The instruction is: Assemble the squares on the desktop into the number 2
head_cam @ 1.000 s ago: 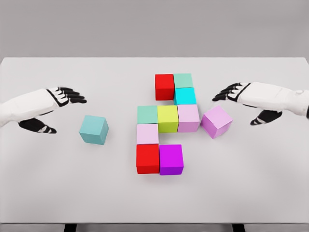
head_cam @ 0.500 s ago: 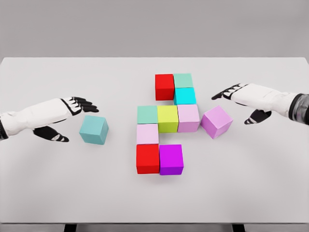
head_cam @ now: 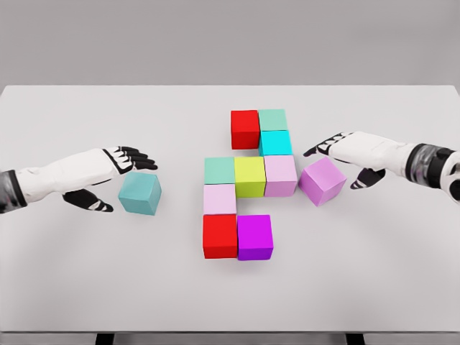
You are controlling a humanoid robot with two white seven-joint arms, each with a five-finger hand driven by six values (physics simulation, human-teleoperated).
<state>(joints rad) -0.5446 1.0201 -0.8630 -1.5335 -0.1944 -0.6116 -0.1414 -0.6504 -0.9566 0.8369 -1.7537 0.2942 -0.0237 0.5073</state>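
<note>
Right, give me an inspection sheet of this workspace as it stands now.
Surface: flat white tabletop.
Job's things: nine cubes sit joined at centre, from the red cube at top to the magenta cube at bottom; a loose teal cube lies left, a tilted lilac cube right.
Clutter: nothing seen.
Grippers: left hand open around the teal cube; right hand open over the lilac cube; contact unclear for both.
Cables: nothing seen.
Surroundings: plain grey backdrop.

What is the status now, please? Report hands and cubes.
Left hand open beside loose teal cube, not gripping. Right hand open over tilted lilac cube. Nine-cube figure unfinished. Nothing blocking.
</note>
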